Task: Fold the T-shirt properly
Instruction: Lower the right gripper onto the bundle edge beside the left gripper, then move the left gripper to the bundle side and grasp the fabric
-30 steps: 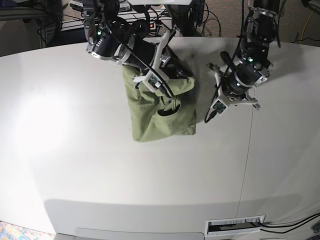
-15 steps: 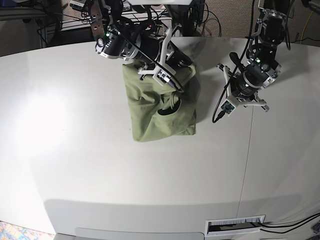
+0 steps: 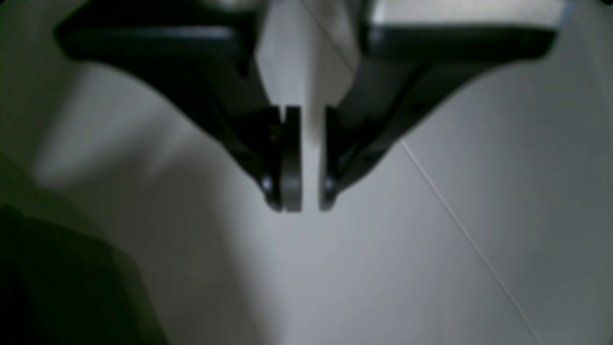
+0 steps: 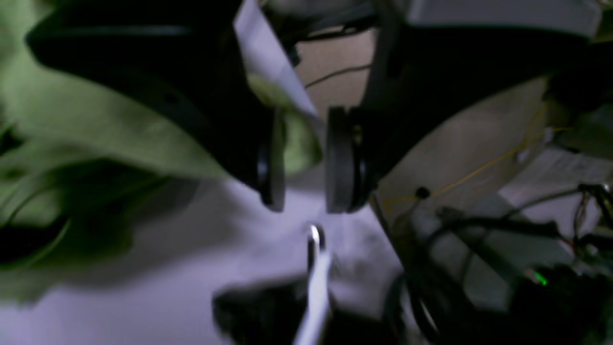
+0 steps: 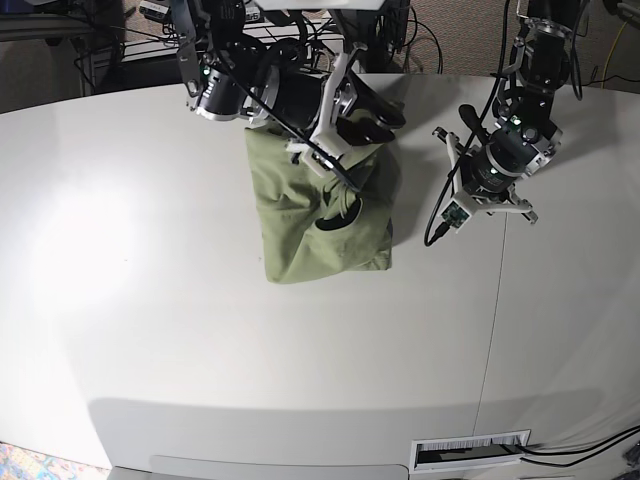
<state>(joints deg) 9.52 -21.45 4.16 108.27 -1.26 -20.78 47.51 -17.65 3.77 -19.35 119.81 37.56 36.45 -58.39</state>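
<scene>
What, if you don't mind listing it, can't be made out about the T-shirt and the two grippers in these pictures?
- Base view: the T-shirt's far edge is hidden under the right arm.
- Base view: the right gripper's fingertips are too small to tell whether fabric lies between them.
- Right wrist view: the right gripper is blurred; green cloth shows behind the gap, contact unclear.
- Left wrist view: blurred; the left gripper shows a narrow gap over the bare table; the T-shirt is cut off at the left edge.

Black arms [image 5: 525, 90], white brackets, cables

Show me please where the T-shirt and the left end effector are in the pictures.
T-shirt [image 5: 300, 225]: base view, on the flat green cloth near its middle.
Left end effector [image 3: 310, 191]: left wrist view, midway between its two dark fingertips.
</scene>
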